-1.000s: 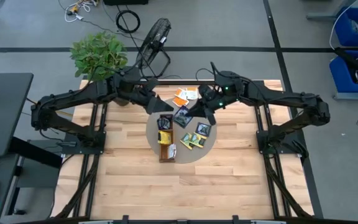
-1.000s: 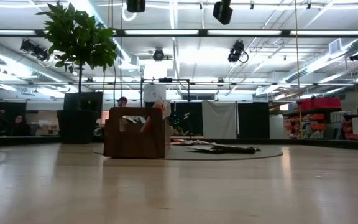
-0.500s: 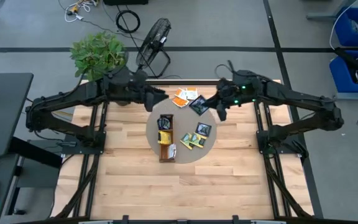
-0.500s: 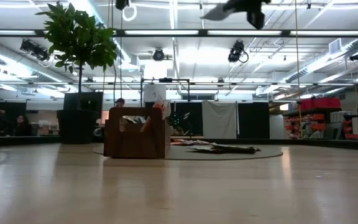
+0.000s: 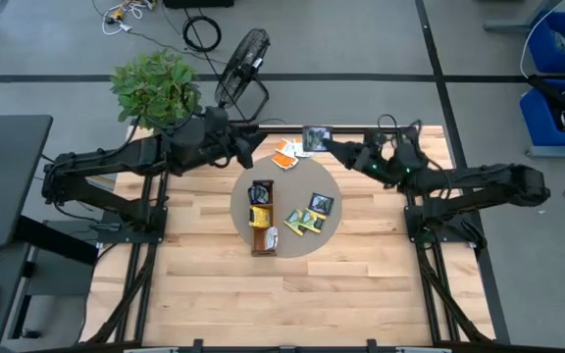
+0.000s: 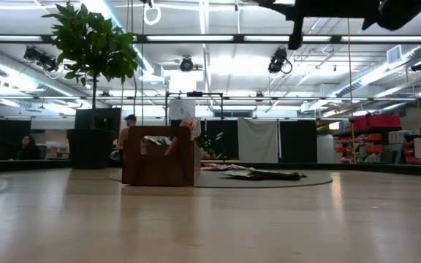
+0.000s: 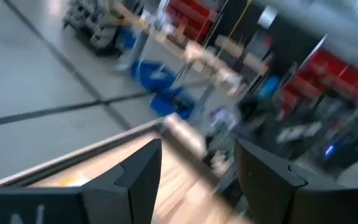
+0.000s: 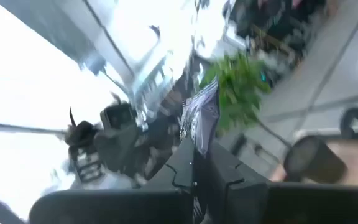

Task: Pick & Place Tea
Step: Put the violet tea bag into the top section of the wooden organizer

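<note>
High view looks straight down on the wooden table [image 5: 204, 294], where a round grey mat [image 5: 292, 247] carries a long narrow brown wooden tray [image 5: 261, 218] with a few tea sachets standing in it. Loose on the mat beside the tray lie a dark sachet [image 5: 321, 204] and a small cluster of yellow-green sachets [image 5: 304, 223], and two orange-and-white sachets [image 5: 286, 153] rest at the mat's far edge. The right tool [image 5: 324, 142] is raised over the table's far edge, beyond the mat, its fingers pinched on a dark blue-black sachet [image 5: 315, 137]; in the right wrist view that same dark sachet [image 8: 199, 118] stands out edge-on from between the two closed fingers. The left tool [image 5: 254, 155] sits over the far left edge of the mat, just beside the orange-and-white sachets, and the left wrist view shows its two dark fingers [image 7: 140, 175] standing wide apart with nothing between them. A potted plant [image 5: 155, 86] stands at the table's far left corner, with a floor fan [image 5: 245, 57] behind it. From the low view the tray [image 6: 159, 155] shows end-on as a brown box on the mat, flat sachets [image 6: 262, 174] lie beside it, and part of an arm crosses the upper right corner
</note>
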Robot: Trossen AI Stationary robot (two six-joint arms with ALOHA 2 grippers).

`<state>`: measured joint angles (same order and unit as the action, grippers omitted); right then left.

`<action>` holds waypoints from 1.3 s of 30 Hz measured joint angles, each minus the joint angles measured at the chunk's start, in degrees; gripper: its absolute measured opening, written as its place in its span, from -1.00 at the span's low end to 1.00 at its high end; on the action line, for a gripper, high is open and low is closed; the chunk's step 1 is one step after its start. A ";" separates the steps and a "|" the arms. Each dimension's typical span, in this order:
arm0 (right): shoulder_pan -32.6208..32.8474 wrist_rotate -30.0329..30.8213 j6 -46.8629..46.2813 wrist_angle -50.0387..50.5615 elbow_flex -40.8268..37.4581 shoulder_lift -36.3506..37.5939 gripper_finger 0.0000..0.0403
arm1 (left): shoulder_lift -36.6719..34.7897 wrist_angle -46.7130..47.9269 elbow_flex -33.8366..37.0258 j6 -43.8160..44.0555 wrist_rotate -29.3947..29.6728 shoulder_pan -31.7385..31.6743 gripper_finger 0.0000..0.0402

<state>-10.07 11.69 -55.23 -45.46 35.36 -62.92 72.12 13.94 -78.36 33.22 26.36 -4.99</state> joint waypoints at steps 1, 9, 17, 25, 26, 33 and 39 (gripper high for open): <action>0.69 1.98 -0.15 -3.07 -0.60 -0.88 -0.94 | 0.29 -2.05 -0.08 0.82 -0.08 0.00 0.03; 4.01 9.88 2.49 -9.32 4.14 -7.55 -0.94 | 5.51 -9.05 -0.03 8.19 4.10 0.01 0.03; 3.96 11.10 5.14 -6.88 13.20 -12.14 -0.94 | 10.09 -19.36 0.03 8.30 9.03 1.12 0.03; 3.90 13.71 5.17 -3.91 14.64 -12.30 -0.94 | 9.94 -26.50 0.01 1.08 14.10 4.28 0.03; 3.92 13.83 5.17 -4.14 14.63 -12.30 -0.94 | 9.94 -26.53 0.03 1.62 14.04 4.47 0.03; 3.92 14.46 4.95 -5.86 14.71 -12.27 -0.94 | 11.23 -26.84 -0.03 5.10 15.91 4.63 0.03; 3.92 14.44 4.76 -6.86 14.71 -12.28 -0.94 | 12.50 -26.46 0.03 8.27 15.05 3.36 0.03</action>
<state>-6.15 26.13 -50.47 -52.32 50.06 -75.20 84.62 -12.52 -78.32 41.49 41.41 -1.63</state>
